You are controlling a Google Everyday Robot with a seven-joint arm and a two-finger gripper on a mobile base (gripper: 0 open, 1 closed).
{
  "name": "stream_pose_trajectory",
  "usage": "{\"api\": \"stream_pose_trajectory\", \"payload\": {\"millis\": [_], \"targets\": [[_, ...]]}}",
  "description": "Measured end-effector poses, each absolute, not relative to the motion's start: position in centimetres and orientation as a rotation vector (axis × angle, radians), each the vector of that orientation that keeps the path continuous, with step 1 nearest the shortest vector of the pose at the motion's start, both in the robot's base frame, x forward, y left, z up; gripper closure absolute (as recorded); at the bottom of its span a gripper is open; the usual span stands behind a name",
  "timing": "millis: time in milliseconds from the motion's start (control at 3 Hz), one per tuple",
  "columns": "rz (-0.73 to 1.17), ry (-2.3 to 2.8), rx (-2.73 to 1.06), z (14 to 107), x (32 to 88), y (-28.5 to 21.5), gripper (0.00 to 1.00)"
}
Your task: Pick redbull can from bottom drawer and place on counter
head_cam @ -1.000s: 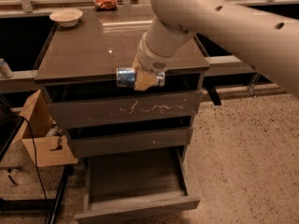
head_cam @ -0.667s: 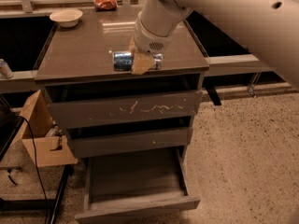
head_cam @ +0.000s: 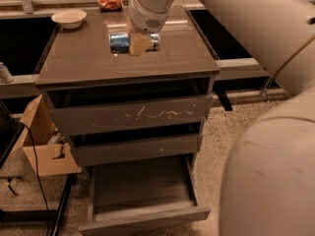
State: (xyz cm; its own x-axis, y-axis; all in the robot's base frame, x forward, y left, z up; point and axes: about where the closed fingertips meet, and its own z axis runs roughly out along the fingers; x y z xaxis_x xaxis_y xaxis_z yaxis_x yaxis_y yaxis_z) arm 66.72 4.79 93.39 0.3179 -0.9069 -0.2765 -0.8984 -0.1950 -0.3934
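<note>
The gripper [head_cam: 140, 39] hangs over the counter [head_cam: 78, 58], toward its 12 o'clock side, pinching the redbull can [head_cam: 119, 42], which lies sideways. One tan finger [head_cam: 140, 46] crosses the can's front and hides its middle; the other is behind it, unseen. Whether the can touches the glossy top cannot be told. At 6 o'clock the bottom drawer [head_cam: 142, 186] stands pulled out

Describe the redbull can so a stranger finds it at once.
Find the grey drawer cabinet and its glossy counter. Over the counter's middle the gripper clasps the redbull can sideways. It is blue and silver, unlike the white bowl and red bag behind.
</note>
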Motion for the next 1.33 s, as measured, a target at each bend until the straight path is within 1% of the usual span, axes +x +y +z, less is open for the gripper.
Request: {"api": "stream_pose_trajectory", "payload": {"millis": [667,1000,1333], "targets": [[-0.009,1.519,-2.093,92.3,70.8,6.8,1.00],[0.002,1.531,-2.080,90.4,71.4,6.8,1.00],[-0.044,1.488,-1.982,92.6,67.4,6.4,1.00]]}}
